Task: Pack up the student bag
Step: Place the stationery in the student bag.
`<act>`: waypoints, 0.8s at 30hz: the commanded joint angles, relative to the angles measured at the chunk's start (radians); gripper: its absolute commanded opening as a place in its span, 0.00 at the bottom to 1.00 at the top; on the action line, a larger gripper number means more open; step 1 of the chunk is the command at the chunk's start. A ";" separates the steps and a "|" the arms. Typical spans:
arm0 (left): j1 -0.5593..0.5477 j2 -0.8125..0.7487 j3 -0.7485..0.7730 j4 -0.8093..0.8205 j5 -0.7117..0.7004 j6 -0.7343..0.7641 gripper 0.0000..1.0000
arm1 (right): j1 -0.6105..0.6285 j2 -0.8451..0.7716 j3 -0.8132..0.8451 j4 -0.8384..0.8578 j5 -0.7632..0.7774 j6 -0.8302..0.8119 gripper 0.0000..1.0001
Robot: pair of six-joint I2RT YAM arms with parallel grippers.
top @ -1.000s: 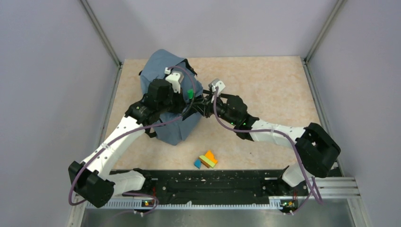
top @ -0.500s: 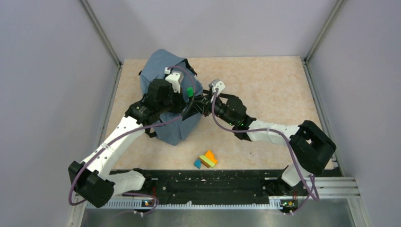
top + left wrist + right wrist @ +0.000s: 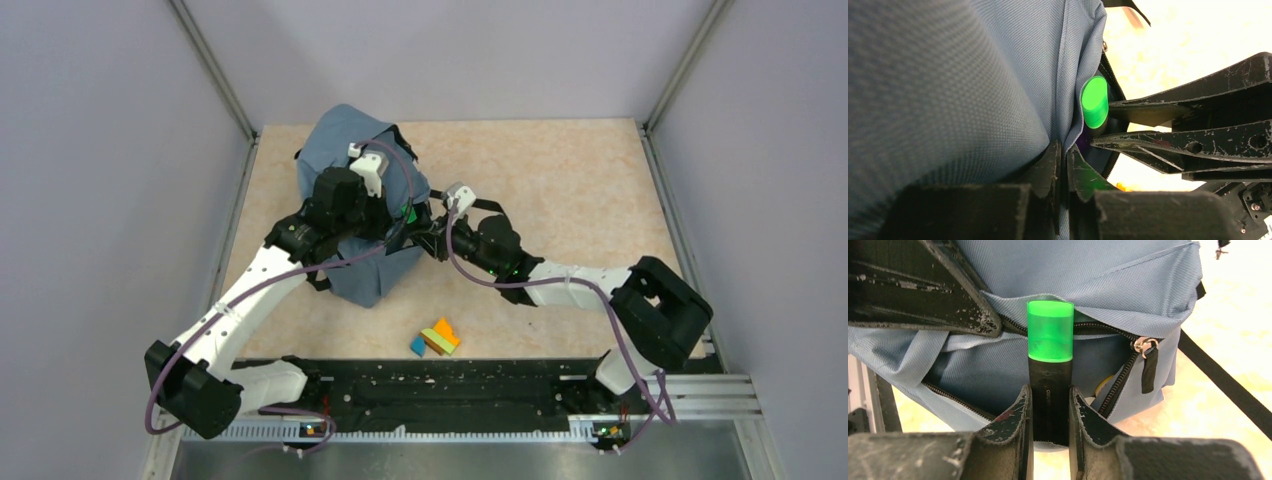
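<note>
Student bag (image 3: 335, 130) (lip) in left gripper (image 3: 1063, 150)

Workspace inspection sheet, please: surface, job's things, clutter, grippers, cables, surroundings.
Surface: beige speckled tabletop, no spills seen.
Job's things: student bag left of centre, zip pocket open; green-capped highlighter at its opening.
Clutter: small multicoloured stack near the arm bases.
Grippers: left gripper shut on bag fabric; right gripper shut on highlighter.
Cables: purple cables along both arms.
Surroundings: plain grey walls.
</note>
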 commanded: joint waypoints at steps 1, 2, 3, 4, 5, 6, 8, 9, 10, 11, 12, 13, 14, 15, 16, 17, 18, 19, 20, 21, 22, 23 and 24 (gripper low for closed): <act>0.007 -0.058 0.017 0.099 -0.021 -0.015 0.06 | 0.014 -0.019 0.019 -0.169 -0.060 -0.057 0.00; 0.006 -0.059 0.016 0.099 -0.022 -0.015 0.06 | 0.014 -0.012 0.040 -0.220 -0.079 -0.077 0.00; 0.007 -0.059 0.017 0.099 -0.024 -0.015 0.06 | 0.014 -0.004 0.063 -0.271 -0.091 -0.095 0.00; 0.006 -0.061 0.017 0.099 -0.026 -0.015 0.06 | 0.014 0.003 0.082 -0.331 -0.101 -0.110 0.00; 0.006 -0.064 0.016 0.100 -0.030 -0.015 0.06 | 0.015 0.009 0.102 -0.373 -0.113 -0.122 0.00; 0.006 -0.067 0.014 0.100 -0.036 -0.014 0.06 | 0.014 0.014 0.111 -0.405 -0.120 -0.129 0.00; 0.007 -0.073 0.011 0.105 -0.049 -0.013 0.06 | 0.015 0.015 0.118 -0.454 -0.124 -0.132 0.00; 0.007 -0.075 0.009 0.107 -0.050 -0.013 0.06 | 0.015 0.014 0.122 -0.476 -0.126 -0.131 0.00; 0.006 -0.078 0.008 0.109 -0.051 -0.013 0.06 | 0.015 0.015 0.129 -0.503 -0.132 -0.130 0.00; 0.006 -0.080 0.007 0.112 -0.052 -0.013 0.06 | 0.015 0.018 0.138 -0.531 -0.142 -0.131 0.00; 0.006 -0.081 0.006 0.113 -0.053 -0.013 0.07 | 0.015 0.022 0.149 -0.566 -0.153 -0.132 0.00; 0.007 -0.083 0.006 0.115 -0.054 -0.013 0.07 | 0.015 0.027 0.162 -0.597 -0.159 -0.133 0.00; 0.008 -0.084 0.003 0.116 -0.054 -0.014 0.07 | 0.016 0.031 0.171 -0.624 -0.156 -0.130 0.00; 0.008 -0.086 0.002 0.117 -0.054 -0.014 0.07 | 0.017 0.035 0.179 -0.648 -0.144 -0.124 0.00; 0.008 -0.088 0.002 0.119 -0.052 -0.013 0.07 | 0.017 0.038 0.185 -0.664 -0.130 -0.115 0.00; 0.008 -0.090 0.000 0.120 -0.053 -0.013 0.07 | 0.017 0.038 0.190 -0.679 -0.112 -0.104 0.00; 0.009 -0.092 0.000 0.122 -0.069 -0.013 0.07 | 0.017 0.037 0.195 -0.693 -0.082 -0.088 0.00; 0.008 -0.096 -0.003 0.124 -0.085 -0.013 0.07 | 0.017 0.034 0.200 -0.705 -0.064 -0.078 0.00; 0.009 -0.099 -0.006 0.127 -0.091 -0.013 0.07 | 0.017 0.030 0.206 -0.718 -0.057 -0.074 0.00; 0.009 -0.105 -0.008 0.131 -0.095 -0.013 0.07 | 0.017 0.025 0.210 -0.728 -0.060 -0.075 0.00; 0.009 -0.111 -0.011 0.136 -0.100 -0.013 0.07 | 0.017 0.020 0.213 -0.734 -0.074 -0.081 0.00; 0.008 -0.116 -0.015 0.140 -0.103 -0.014 0.07 | 0.016 0.015 0.219 -0.740 -0.087 -0.088 0.00; 0.009 -0.120 -0.019 0.145 -0.104 -0.014 0.07 | 0.017 0.012 0.223 -0.741 -0.089 -0.088 0.00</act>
